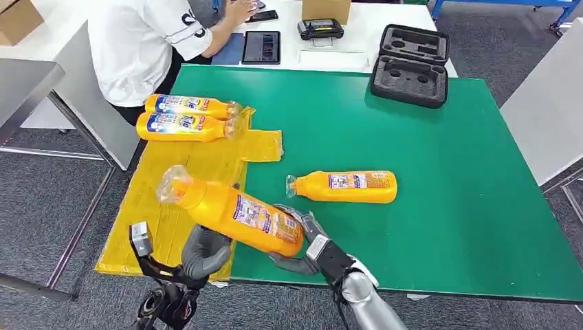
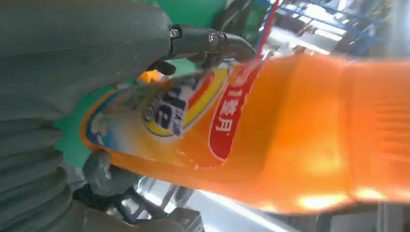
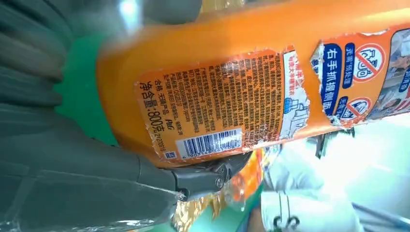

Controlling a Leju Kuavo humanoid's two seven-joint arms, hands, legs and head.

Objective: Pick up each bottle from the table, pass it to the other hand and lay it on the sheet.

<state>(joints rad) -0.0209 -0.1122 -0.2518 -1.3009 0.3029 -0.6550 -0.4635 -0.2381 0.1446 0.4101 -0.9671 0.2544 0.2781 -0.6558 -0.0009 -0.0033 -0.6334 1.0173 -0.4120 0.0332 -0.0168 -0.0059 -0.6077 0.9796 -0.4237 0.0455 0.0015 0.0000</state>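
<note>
An orange bottle (image 1: 230, 212) hangs tilted over the near edge of the green table (image 1: 440, 206), its clear cap end up and toward the yellow sheet (image 1: 185, 165). My right hand (image 1: 302, 240) grips its base end. My left hand (image 1: 204, 253) is open below its middle. In the left wrist view the left hand (image 2: 72, 63) is open at the bottle (image 2: 290, 130). The right wrist view has my right hand (image 3: 72, 179) clasped on the labelled body (image 3: 232, 87). Another bottle (image 1: 350, 186) lies on the table. Two bottles (image 1: 189, 106) (image 1: 182, 127) lie on the sheet's far end.
A person in a white shirt (image 1: 137, 41) sits at the far left corner by a tablet (image 1: 261, 47). An open black foam case (image 1: 410, 65) rests on the table's far edge. A grey table (image 1: 20, 82) stands to the left.
</note>
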